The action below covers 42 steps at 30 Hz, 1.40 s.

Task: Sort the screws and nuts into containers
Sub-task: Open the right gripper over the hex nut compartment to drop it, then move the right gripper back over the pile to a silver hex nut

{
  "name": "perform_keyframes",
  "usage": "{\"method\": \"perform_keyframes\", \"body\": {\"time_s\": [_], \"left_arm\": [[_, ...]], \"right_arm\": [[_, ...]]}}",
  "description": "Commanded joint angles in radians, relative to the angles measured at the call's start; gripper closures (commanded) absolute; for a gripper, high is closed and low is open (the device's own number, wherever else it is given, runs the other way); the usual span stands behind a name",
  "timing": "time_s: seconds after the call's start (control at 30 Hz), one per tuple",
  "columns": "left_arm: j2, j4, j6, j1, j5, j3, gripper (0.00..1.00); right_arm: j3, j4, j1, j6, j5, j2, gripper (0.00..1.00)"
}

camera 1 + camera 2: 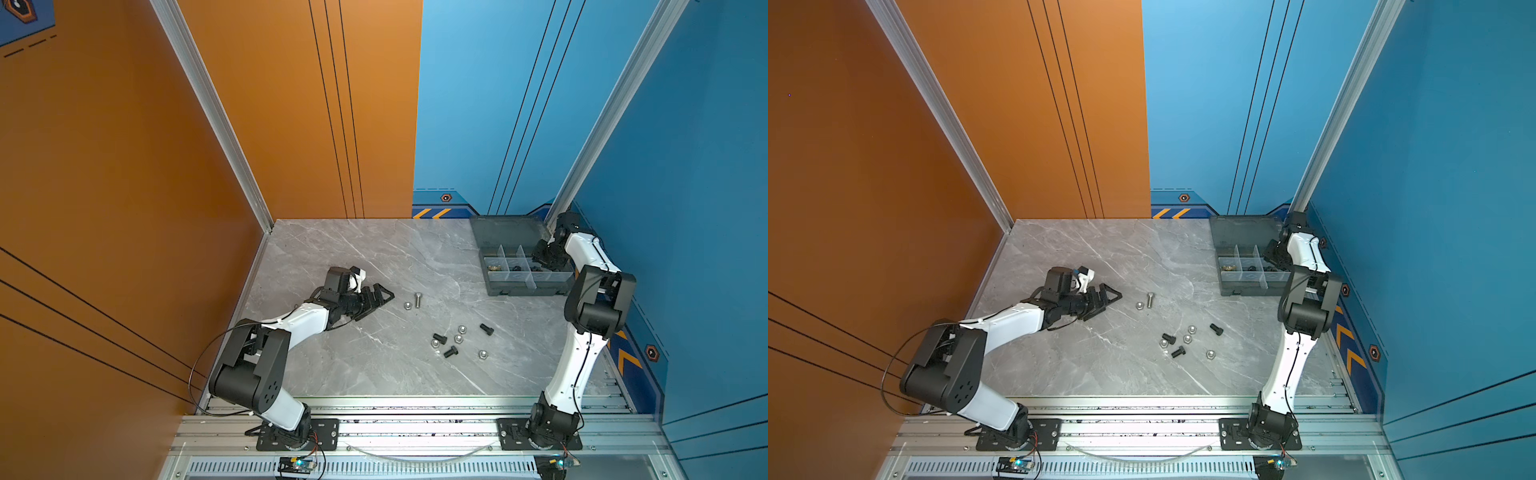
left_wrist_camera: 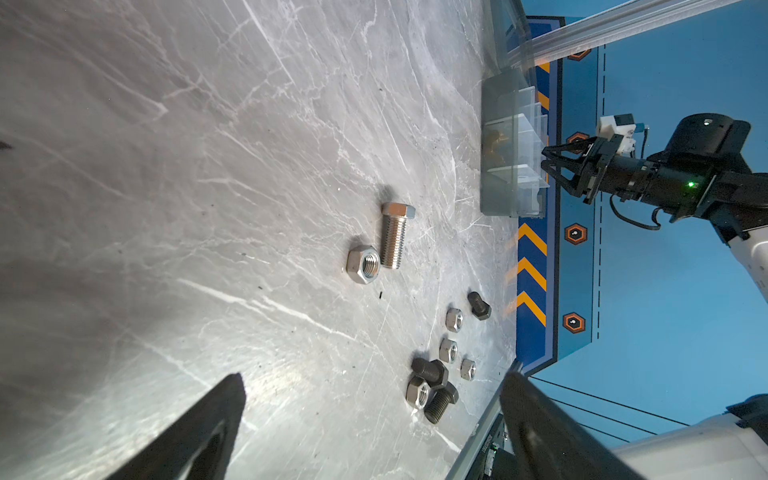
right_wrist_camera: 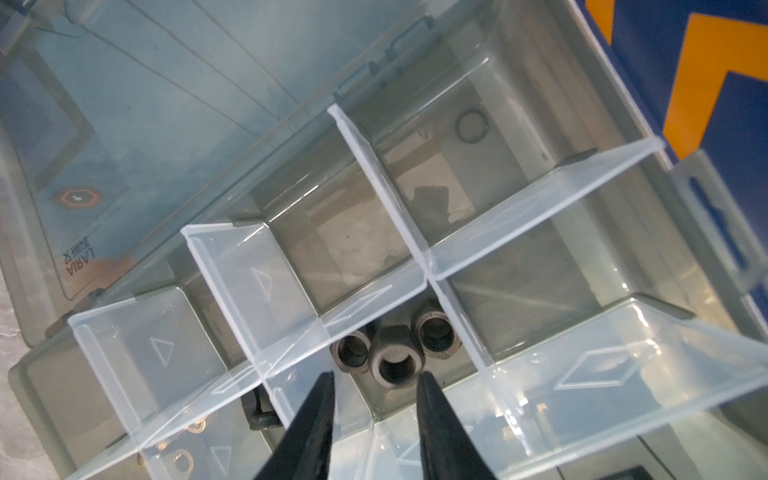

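Note:
The smoky-grey organiser box (image 1: 498, 286) stands open at the back right, its containers split by pale dividers (image 3: 374, 166). My right gripper (image 3: 376, 378) hovers over it, open, nothing between its fingers; three black nuts (image 3: 395, 357) lie in the compartment just beyond the tips. My left gripper (image 1: 382, 297) hovers low over the table, open and empty. On the table lie a silver screw (image 1: 418, 299) beside a silver nut (image 1: 408, 306), and further right black screws (image 1: 439, 338) among several silver nuts (image 1: 458, 339). The left wrist view shows the same silver screw (image 2: 395, 237) and black screws (image 2: 440, 401).
Brass wing nuts (image 1: 494, 264) fill the box's left compartment, and its lid (image 1: 507, 230) lies flat against the back wall. The blue side wall (image 1: 685, 249) stands close behind the right arm. An aluminium rail (image 1: 415, 405) borders the table's front.

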Motion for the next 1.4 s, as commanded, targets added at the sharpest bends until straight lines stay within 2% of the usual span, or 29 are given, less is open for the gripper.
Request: {"method": "perform_keyframes", "body": {"time_s": [0.0,0.23,0.4,0.63,0.9,1.17,1.37], "left_arm": [[0.008,-0.013,0.003,0.008,0.014,0.023,0.02],[0.007,-0.012,0.001,0.009,0.011,0.025,0.02],[0.008,-0.017,0.003,0.008,0.006,0.03,0.02],[0.006,-0.027,0.004,0.001,-0.001,0.032,0.02],[-0.001,-0.043,0.006,-0.014,-0.028,0.025,0.02],[-0.02,-0.071,0.014,-0.027,-0.045,0.022,0.02],[-0.036,-0.078,0.018,-0.017,-0.034,0.02,0.02]], "right_arm": [[0.024,-0.021,-0.008,-0.018,-0.002,-0.001,0.61],[-0.108,-0.025,0.009,-0.034,-0.057,-0.124,0.59],[-0.253,-0.042,0.076,-0.05,-0.079,-0.255,0.58],[-0.42,-0.072,0.246,-0.054,-0.049,-0.397,0.57],[-0.589,-0.056,0.467,0.012,-0.032,-0.518,0.56],[-0.651,0.01,0.647,0.089,-0.029,-0.533,0.55],[-0.653,0.164,0.78,0.118,-0.077,-0.498,0.56]]}}
